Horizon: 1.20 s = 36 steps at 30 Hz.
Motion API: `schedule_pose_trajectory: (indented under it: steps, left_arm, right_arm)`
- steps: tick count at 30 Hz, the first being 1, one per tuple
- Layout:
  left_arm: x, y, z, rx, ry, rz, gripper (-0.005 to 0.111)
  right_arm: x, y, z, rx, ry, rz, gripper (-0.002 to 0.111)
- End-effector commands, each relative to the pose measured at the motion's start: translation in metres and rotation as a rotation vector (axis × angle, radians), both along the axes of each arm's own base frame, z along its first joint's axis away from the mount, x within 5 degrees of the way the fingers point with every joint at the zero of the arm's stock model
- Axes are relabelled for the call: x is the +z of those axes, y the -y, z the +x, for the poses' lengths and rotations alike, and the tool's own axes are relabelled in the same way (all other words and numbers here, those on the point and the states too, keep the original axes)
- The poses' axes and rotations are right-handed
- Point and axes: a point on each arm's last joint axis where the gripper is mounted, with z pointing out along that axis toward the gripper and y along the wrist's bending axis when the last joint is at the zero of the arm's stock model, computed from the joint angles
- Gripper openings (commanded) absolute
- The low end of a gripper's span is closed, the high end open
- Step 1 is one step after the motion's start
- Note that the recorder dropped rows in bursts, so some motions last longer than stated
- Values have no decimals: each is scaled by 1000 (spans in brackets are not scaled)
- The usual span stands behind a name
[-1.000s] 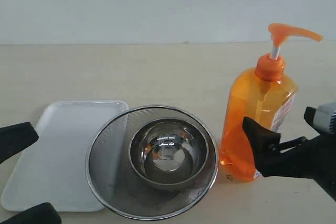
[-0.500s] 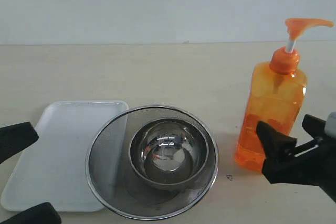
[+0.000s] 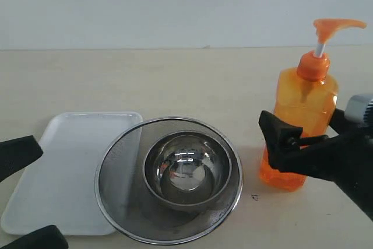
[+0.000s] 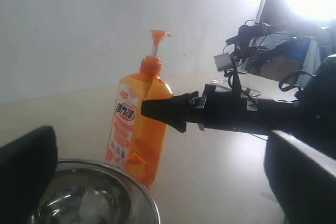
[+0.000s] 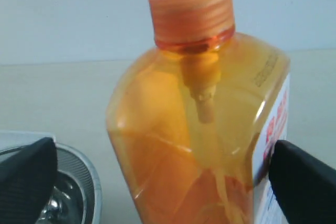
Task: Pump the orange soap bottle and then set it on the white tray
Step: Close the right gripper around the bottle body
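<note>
Plainly, the orange soap bottle (image 3: 303, 103) is standing upright on the table (image 3: 175, 80), just beside the steel strainer (image 3: 119, 161) that is holding a bowl (image 3: 186, 167). It is well apart from the white tray (image 3: 64, 144), which is lying on the strainer's other side. The right gripper (image 3: 300, 129) is bracketing the bottle's middle with its jaws apart; in the right wrist view one finger (image 5: 26, 182) is sitting clear of the bottle's side, so nothing is being clamped. The left gripper (image 3: 49, 196) is hanging by the tray, spread wide and empty. The pump head (image 3: 338, 25) is sitting raised on its stem; whether it has been pressed I cannot tell, and the placing is not yet done.
</note>
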Motion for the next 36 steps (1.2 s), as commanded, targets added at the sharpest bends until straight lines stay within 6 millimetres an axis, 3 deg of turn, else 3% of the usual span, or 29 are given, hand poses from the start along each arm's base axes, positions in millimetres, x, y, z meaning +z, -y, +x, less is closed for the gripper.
schedule_pose_trajectory:
  steps: [1, 8, 17, 28, 31, 36]
  left_arm:
    - [-1, -1, -1, -5, 6, 1, 110]
    - [-1, -1, -1, -5, 6, 1, 110]
    - [-1, -1, -1, -5, 6, 1, 110]
    - [-1, -1, -1, -5, 6, 1, 110]
    - [-1, -1, -1, -5, 6, 1, 110]
    - [-1, -1, -1, -5, 6, 1, 110]
  right_arm:
    - [1, -1, 6, -47, -20, 4, 104]
    - [-16, -3, 13, -101, -49, -35, 104]
    - [-26, -20, 32, -133, -41, -31, 104]
    - [-37, -16, 37, -233, -43, -57, 103]
    - [-35, -18, 40, -231, -34, -46, 87]
    - [-33, -19, 42, -255, -31, -31, 42]
